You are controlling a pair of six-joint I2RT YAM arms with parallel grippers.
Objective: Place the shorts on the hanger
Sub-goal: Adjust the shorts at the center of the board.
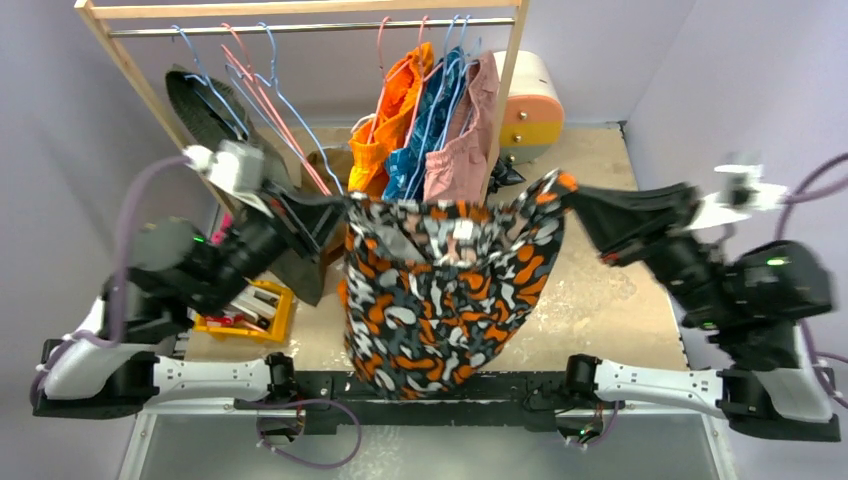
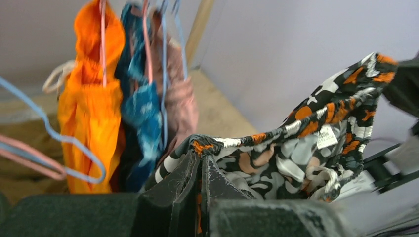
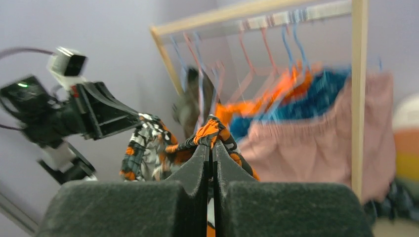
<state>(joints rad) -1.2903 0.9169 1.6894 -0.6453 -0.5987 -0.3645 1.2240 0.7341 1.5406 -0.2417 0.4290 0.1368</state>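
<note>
In the centre foreground the camouflage shorts [image 1: 440, 290] hang spread open, the left gripper [image 1: 338, 208] clamped on the waistband's left corner and the right gripper [image 1: 568, 195] on its right corner. Behind them, at upper left, an empty light-blue hanger [image 1: 300, 128] hangs on the wooden rack [image 1: 300, 8].

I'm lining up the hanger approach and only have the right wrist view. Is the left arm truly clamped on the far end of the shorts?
Observer: Yes, the left wrist view shows the left fingers shut on the waistband of the shorts.
Operator: Is the fabric spread?
Observer: From above, the waistband spans between the left fingers and the right fingers, with the legs hanging freely below.
Operator: A free hanger?
Observer: A light-blue hanger hangs bare toward the left of the rail.
</note>
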